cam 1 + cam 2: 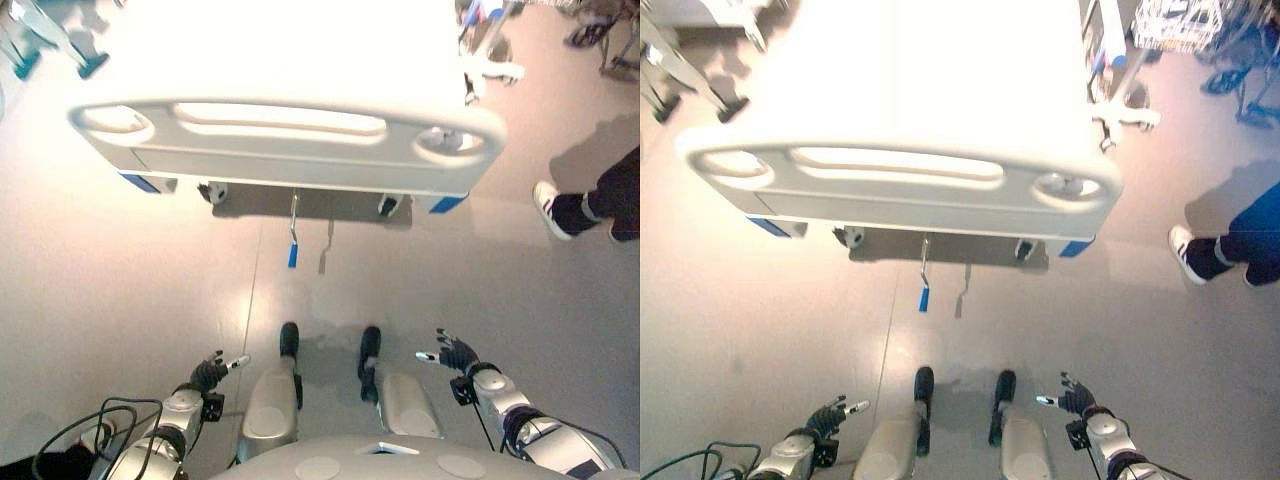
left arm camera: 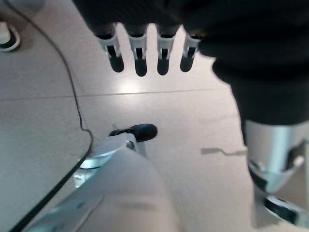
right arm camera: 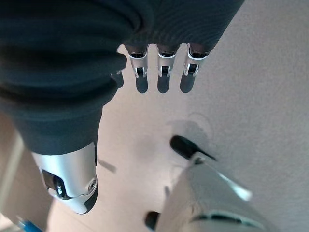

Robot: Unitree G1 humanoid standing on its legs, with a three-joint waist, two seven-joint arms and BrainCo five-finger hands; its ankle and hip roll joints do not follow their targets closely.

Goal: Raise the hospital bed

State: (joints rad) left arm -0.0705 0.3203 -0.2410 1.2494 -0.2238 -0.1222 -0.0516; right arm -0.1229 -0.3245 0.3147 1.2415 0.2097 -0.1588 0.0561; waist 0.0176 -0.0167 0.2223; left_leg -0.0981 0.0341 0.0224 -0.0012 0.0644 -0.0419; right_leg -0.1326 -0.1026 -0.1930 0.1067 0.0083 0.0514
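Note:
A white hospital bed stands ahead, its grey footboard (image 1: 290, 150) facing me with cut-out grips. Under the footboard hangs a metal crank (image 1: 293, 232) with a blue handle end, and its shadow falls on the floor beside it. My left hand (image 1: 212, 372) is low at the lower left, far short of the bed, fingers straight (image 2: 140, 60) and holding nothing. My right hand (image 1: 455, 354) sits low at the lower right, also well back from the bed, with its fingers (image 3: 163, 77) spread and empty.
A person's leg and white-soled shoe (image 1: 552, 208) stand to the right of the bed's foot. The bed's castors (image 1: 213, 192) show under the footboard. A trolley base (image 1: 1127, 115) stands at the bed's far right, and other stand legs (image 1: 55, 45) at the far left.

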